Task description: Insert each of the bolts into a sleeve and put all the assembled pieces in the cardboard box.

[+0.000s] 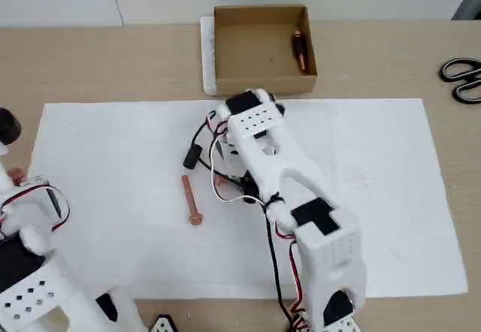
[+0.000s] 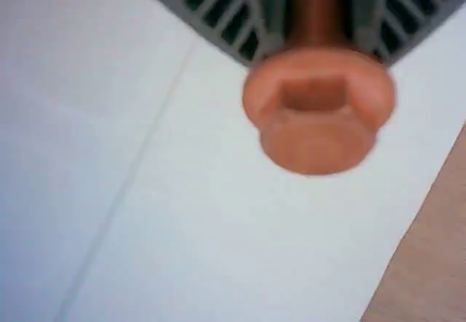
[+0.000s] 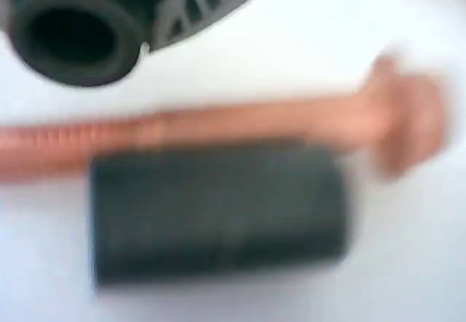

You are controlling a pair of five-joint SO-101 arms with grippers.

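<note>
Bolt (image 2: 317, 111) clamped between the left fingers (image 2: 266, 9), arm (image 1: 30, 287) folded by the paper (image 2: 182, 213).

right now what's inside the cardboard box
One assembled piece, a copper bolt in a dark sleeve, lies along the right wall of the cardboard box. The rest of the visible floor is bare. The near wall hides the floor strip just behind it.

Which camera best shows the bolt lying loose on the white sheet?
High view: the whole loose bolt lies unobstructed. In the right wrist view a black sleeve lies beside a different bolt. Left wrist view frames a third bolt.
</note>
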